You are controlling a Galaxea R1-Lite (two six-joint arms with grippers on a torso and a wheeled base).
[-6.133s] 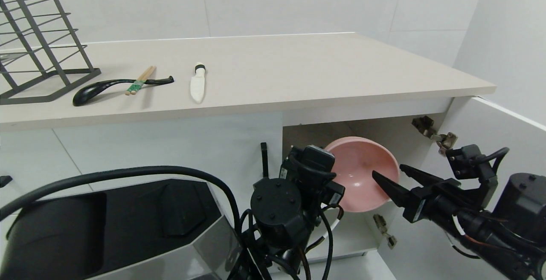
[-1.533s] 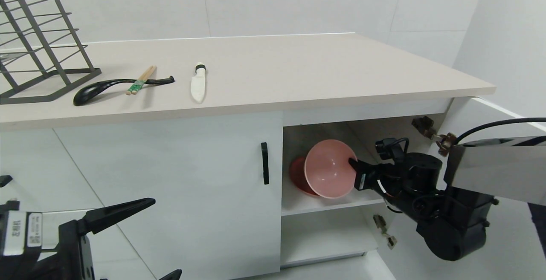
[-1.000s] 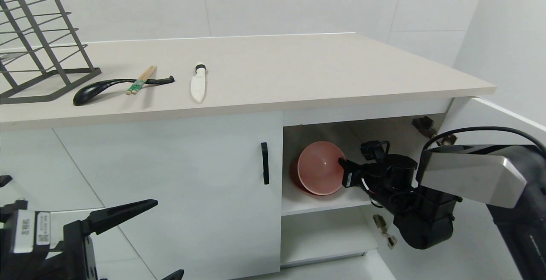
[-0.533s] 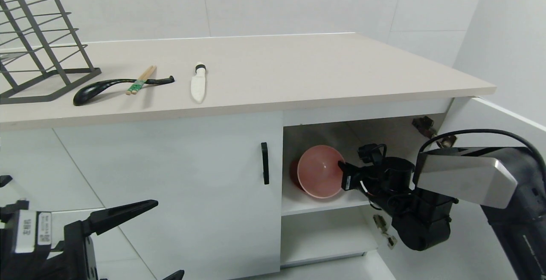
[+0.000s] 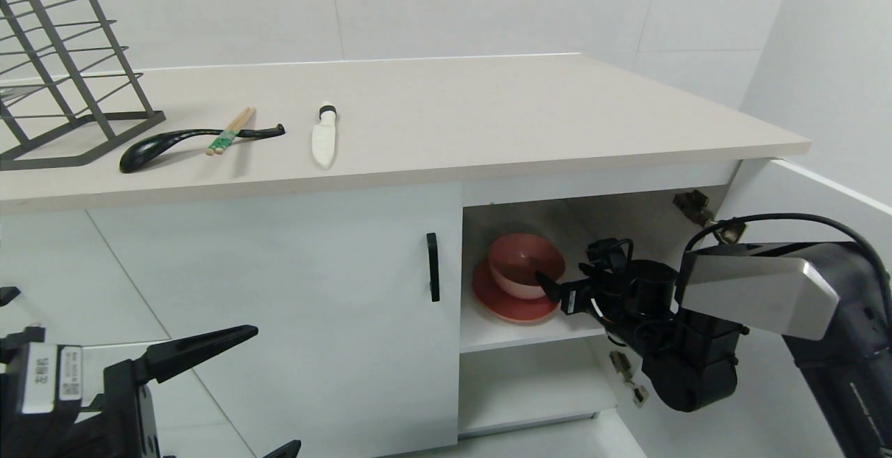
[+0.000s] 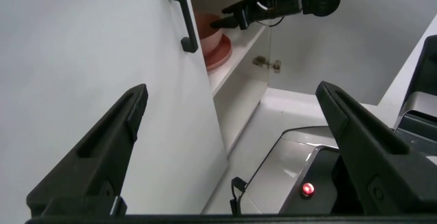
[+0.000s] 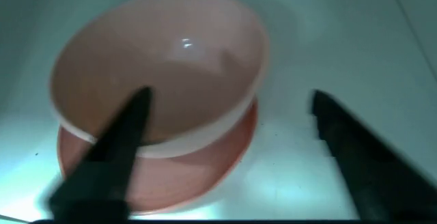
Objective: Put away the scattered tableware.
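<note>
A pink bowl (image 5: 524, 265) (image 7: 164, 74) stands upright on a red plate (image 5: 512, 304) (image 7: 205, 176) on the upper shelf of the open cabinet. My right gripper (image 5: 550, 287) (image 7: 231, 98) is at the bowl's near rim, open, its fingers spread wide on either side of the rim. On the counter lie a black spoon (image 5: 160, 143), chopsticks (image 5: 228, 132) across its handle, and a white knife (image 5: 323, 136). My left gripper (image 5: 275, 388) (image 6: 232, 94) hangs low in front of the closed door, open and holding nothing.
A dark wire rack (image 5: 63, 74) stands at the counter's back left. The left cabinet door has a black handle (image 5: 432, 266) (image 6: 181, 16). The right door (image 5: 808, 193) stands open beside my right arm. A lower shelf (image 5: 529, 388) lies below.
The bowl, held tilted on edge by my right gripper half a second ago, now rests upright on the red plate, and the gripper has opened. The left arm has moved aside.
</note>
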